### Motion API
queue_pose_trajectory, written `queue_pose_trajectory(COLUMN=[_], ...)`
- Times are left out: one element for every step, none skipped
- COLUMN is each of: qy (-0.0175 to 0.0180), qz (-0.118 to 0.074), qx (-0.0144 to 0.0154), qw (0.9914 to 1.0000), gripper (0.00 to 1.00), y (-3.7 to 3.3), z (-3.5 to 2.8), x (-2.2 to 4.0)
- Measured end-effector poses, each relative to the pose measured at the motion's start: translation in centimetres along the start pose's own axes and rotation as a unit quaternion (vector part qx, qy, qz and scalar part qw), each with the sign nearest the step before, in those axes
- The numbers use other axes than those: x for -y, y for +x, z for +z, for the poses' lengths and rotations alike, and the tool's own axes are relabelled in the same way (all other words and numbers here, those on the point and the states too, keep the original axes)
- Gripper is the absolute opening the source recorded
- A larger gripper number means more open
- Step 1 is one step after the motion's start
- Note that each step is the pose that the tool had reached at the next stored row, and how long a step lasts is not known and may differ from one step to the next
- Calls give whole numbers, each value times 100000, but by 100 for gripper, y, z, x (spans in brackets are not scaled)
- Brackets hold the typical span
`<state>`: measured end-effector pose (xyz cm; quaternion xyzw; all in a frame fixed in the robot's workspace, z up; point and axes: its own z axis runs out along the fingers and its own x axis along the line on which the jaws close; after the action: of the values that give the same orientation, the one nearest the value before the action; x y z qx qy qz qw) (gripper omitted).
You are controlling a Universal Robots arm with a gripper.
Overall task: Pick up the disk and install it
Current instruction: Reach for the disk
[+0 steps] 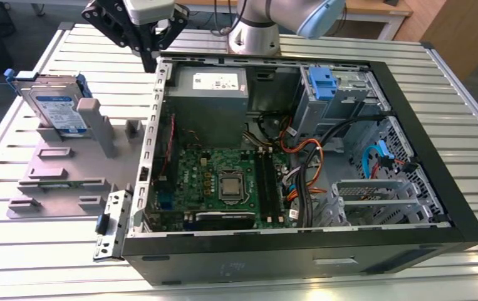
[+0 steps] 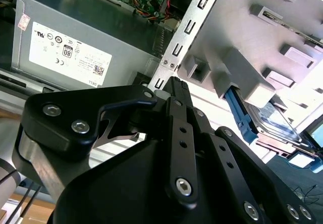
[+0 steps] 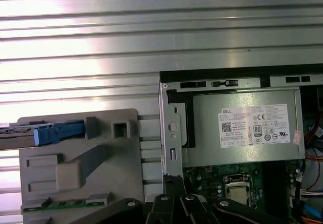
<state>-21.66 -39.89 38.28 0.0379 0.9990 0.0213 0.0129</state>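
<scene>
I find the disk (image 1: 55,108) standing on its edge in a slot at the far corner of the grey fixture (image 1: 55,182), label face outward, with its blue bracket (image 1: 15,75) wrapped round its sides. The first wrist view shows the same disk edge-on (image 3: 17,137), seated in the fixture. Nothing is touching it.

The fixture lies flat on the slatted table (image 1: 38,263), just beside the open computer case (image 1: 306,263), on the exterior view's left of it.

The gripper (image 1: 148,59) hangs near the far corner of the case, between fixture and case, well apart from the disk. In both wrist views I see its fingertips (image 2: 174,84) brought together, so I record the jaws as closed and carrying nothing. In the first wrist view the tips line up with the case's side wall, next to the power supply (image 3: 242,128).

Inside the case, the power supply sits in the far corner on the exterior view's left. A drive bay with a blue latch (image 1: 322,81) is at the far side, towards the exterior view's right. The motherboard (image 1: 222,179) lies on the case floor, with a bundle of cables (image 1: 306,157) beside it.
</scene>
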Motion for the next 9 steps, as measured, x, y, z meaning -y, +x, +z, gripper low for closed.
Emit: queue_pose_trajectory(qy=[-2, 1, 0, 0, 0, 1, -1, 0, 0], qz=[0, 0, -1, -1, -1, -1, 0, 2, -2], qx=[0, -1, -1, -1, -1, -2, 0, -2, 1], qw=[100000, 100000, 100000, 100000, 100000, 100000, 100000, 100000, 100000], gripper=[11, 11, 11, 11, 11, 11, 11, 11, 11], y=[1, 2, 3, 125, 197, 198, 200, 203, 203], z=[0, 0, 0, 17, 36, 36, 37, 37, 37], x=[0, 0, 0, 10, 17, 17, 17, 17, 17])
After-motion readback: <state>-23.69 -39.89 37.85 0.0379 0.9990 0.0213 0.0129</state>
